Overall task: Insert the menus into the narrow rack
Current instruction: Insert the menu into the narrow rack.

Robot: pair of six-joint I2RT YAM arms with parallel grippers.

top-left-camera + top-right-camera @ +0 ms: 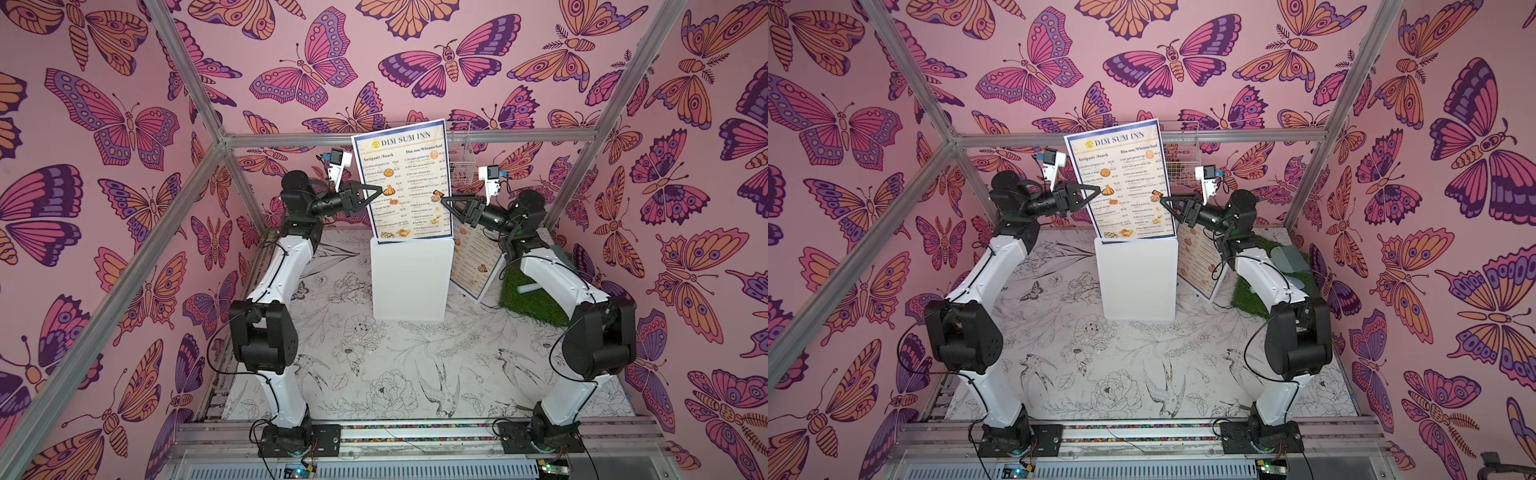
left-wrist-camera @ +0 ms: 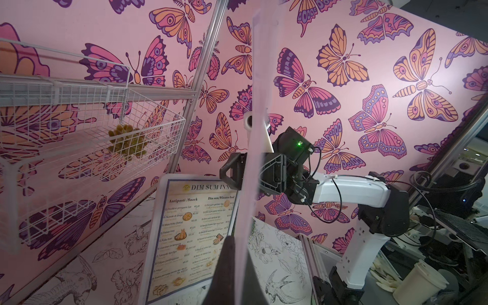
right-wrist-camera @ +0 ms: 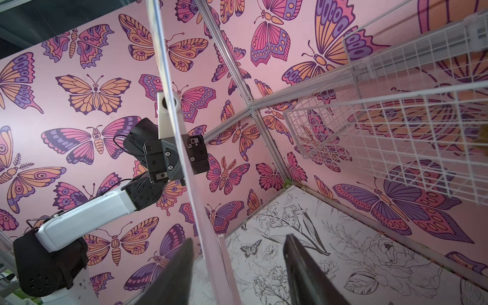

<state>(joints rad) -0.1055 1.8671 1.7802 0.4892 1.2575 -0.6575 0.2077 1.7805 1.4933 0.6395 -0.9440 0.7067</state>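
**A:** Where's the first menu?
**B:** The first menu (image 1: 403, 178) is upright with the print facing you, directly above the white rack (image 1: 411, 278) in both top views. Its bottom edge meets the rack's top opening. I can't tell whether it's inside the slot.

**A:** Grip?
**B:** Your left pincer (image 1: 380, 190) is clamped on the sheet's left edge, about mid-height. In the left wrist view the sheet runs edge-on (image 2: 249, 158) out of the closed jaws.

**A:** Right side?
**B:** Your right pincer (image 1: 442, 201) sits at the sheet's right edge at a similar height, with the jaws apart. In the right wrist view the sheet's edge passes between the two fingers (image 3: 179, 269), and they aren't pinching it.

**A:** The other one?
**B:** The second menu (image 1: 473, 266) stands tilted on the tabletop (image 1: 374, 365), just right of the rack and beside the green grass mat (image 1: 528, 295). Your right arm partly hides it, and neither pincer touches it.

**A:** Anything else?
**B:** A white wire basket (image 2: 79, 132) hangs on the back wall behind the first menu's upper right corner, with something yellow-green inside.
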